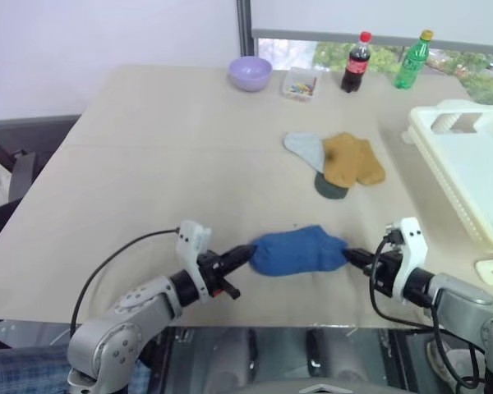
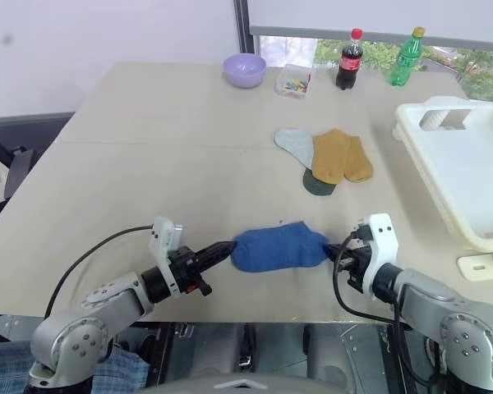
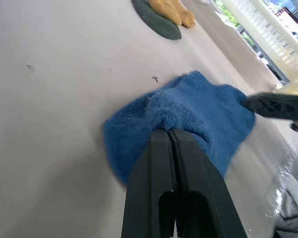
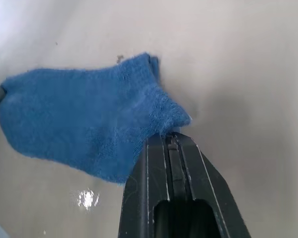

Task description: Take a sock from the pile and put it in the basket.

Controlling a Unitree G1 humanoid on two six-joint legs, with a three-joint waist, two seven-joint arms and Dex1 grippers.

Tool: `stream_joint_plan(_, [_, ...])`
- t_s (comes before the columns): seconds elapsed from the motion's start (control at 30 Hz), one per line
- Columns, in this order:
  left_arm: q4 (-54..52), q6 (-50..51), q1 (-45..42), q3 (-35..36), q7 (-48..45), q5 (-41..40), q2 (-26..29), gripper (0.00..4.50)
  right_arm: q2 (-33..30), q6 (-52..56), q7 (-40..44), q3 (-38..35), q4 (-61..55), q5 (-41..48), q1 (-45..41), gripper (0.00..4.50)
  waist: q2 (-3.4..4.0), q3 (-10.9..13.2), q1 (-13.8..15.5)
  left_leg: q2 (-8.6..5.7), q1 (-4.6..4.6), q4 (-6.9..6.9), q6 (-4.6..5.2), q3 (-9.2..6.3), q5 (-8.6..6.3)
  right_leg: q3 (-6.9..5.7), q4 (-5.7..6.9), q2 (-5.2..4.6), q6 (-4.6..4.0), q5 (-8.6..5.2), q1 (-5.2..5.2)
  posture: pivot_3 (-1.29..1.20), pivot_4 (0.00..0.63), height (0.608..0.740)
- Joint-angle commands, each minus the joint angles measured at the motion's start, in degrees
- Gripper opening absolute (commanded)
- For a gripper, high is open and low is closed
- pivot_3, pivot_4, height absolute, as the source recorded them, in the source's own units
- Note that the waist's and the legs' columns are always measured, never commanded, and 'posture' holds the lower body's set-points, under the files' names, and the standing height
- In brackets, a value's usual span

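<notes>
Both arms reach inward, left hand point(image 1: 248, 254) and right hand point(image 1: 351, 256) clamped tight, fingertips facing

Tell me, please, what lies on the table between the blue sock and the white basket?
In the left eye view, the table is bare between the blue sock and the basket; the right pincer grips the sock's near end.

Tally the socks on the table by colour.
Blue sock: 1, pinched between left gripper and right gripper
Yellow socks: 2
Pale grey-blue sock: 1
Dark green sock: 1
Total: 5
</notes>
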Motion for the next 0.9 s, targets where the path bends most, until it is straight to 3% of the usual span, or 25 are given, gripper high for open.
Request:
stream_joint_plan(0.03, [-0.4, -2.8, -1.3, 0.6, 0.7, -1.1, -1.5, 0.03, -1.3, -1.3, -0.3, -0.5, -1.1, 1.3, 0.1, 0.0, -0.01, 0.0, 0.0, 0.0, 0.0, 0.0, 0.0, 0.01, 0.0, 0.01, -0.01, -0.01, 0.01, -0.01, 0.0, 0.0, 0.15, 0.73])
stream_joint_plan(0.47, [1.9, -4.7, 1.2, -1.3, -0.2, 0.8, -0.1, 0.03, -2.4, -3.9, -0.9, 2.2, -0.7, 2.5, -0.9, 0.0, -0.01, 0.0, 0.0, 0.0, -0.01, -0.01, 0.0, 0.01, 0.0, 0.0, -0.02, -0.01, 0.12, -0.07, -0.01, 0.0, 0.15, 0.73])
stream_joint_plan(0.5, [2.1, -4.8, 1.2, -1.3, -0.1, 0.7, -0.2, 0.0, -2.7, -4.4, -0.2, 2.6, -0.9, 2.5, -1.0, 0.59, -0.01, 0.0, 0.0, 0.0, -0.01, -0.01, 0.0, 0.01, 0.0, 0.0, -0.02, -0.02, 0.12, -0.07, -0.01, 0.0, 0.15, 0.73])
stream_joint_plan(0.53, [2.3, -4.7, 0.9, -1.2, 0.2, 0.6, -0.4, 0.0, -3.9, -6.2, 1.9, 3.7, -1.6, 1.1, -1.3, 0.9, 0.0, 0.0, 0.0, 0.0, -0.02, -0.01, 0.0, 0.01, 0.0, 0.0, -0.03, -0.03, 0.12, -0.07, -0.01, 0.0, 0.15, 0.73])
stream_joint_plan(0.63, [2.7, -4.5, 0.3, -1.2, 0.7, 0.2, -0.7, 0.0, -8.3, -16.8, 7.0, 8.3, -3.7, -9.8, -2.6, 2.37, 0.01, 0.0, 0.0, -0.01, -0.03, -0.01, 0.0, 0.03, 0.0, 0.01, -0.04, -0.05, 0.13, -0.08, -0.03, 0.0, 0.15, 0.73])
stream_joint_plan(0.9, [3.4, -4.5, -0.7, -2.7, 1.3, 1.0, -1.0, 0.0, -18.2, -40.7, 26.0, 18.6, 1.3, -28.1, -5.3, 2.37, -0.06, 0.1, 0.1, -0.03, -0.05, -0.05, 0.0, 0.03, 0.0, -0.01, -0.04, 0.0, 0.15, -0.1, -0.09, 0.0, 0.15, 0.73])
